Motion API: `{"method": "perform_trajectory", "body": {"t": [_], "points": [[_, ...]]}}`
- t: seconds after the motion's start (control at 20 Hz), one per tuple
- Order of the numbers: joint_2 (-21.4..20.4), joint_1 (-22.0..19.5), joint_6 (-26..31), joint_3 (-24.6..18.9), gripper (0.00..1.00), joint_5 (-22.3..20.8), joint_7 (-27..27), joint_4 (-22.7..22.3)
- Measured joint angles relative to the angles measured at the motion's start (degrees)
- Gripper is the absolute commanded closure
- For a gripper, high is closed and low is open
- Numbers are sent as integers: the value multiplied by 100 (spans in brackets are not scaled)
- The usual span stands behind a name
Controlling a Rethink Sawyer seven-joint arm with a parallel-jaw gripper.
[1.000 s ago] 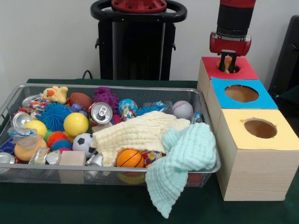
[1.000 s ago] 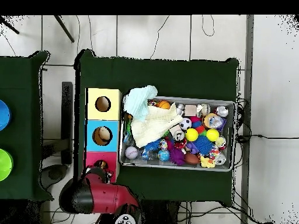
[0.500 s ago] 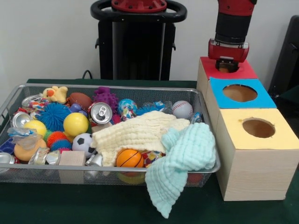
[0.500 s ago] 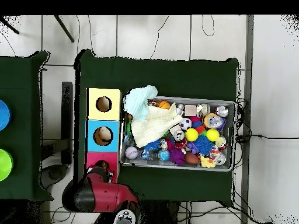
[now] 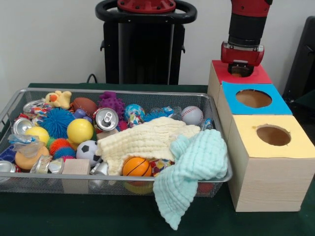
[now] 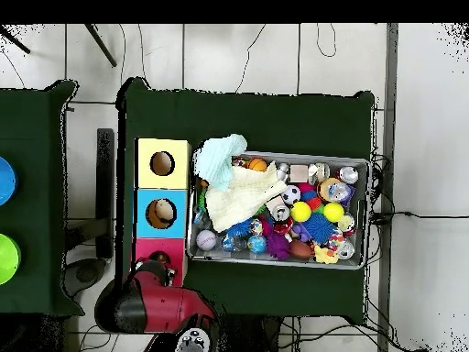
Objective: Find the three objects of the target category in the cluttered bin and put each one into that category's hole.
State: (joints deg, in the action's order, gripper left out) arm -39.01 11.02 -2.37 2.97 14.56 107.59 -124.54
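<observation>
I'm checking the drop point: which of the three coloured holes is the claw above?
The red hole, the end one farthest from the yellow hole; the claw hangs right over it, while the blue hole sits between them.

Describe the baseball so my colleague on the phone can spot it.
Start at the wire mesh bin and go to the corner nearest the red-topped box. The baseball lies there beyond the cream cloth: the only white ball with red stitching.
</observation>
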Motion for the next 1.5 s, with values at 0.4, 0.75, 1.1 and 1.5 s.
{"method": "perform_trajectory", "body": {"t": [0.4, 0.75, 1.1, 1.5], "points": [[11, -1, 2, 3, 100, 0, 0, -7], [68, -2, -4, 17, 100, 18, 0, -39], [49, -1, 24, 17, 100, 15, 0, -41], [-251, 2, 501, 29, 100, 15, 0, -101]]}}
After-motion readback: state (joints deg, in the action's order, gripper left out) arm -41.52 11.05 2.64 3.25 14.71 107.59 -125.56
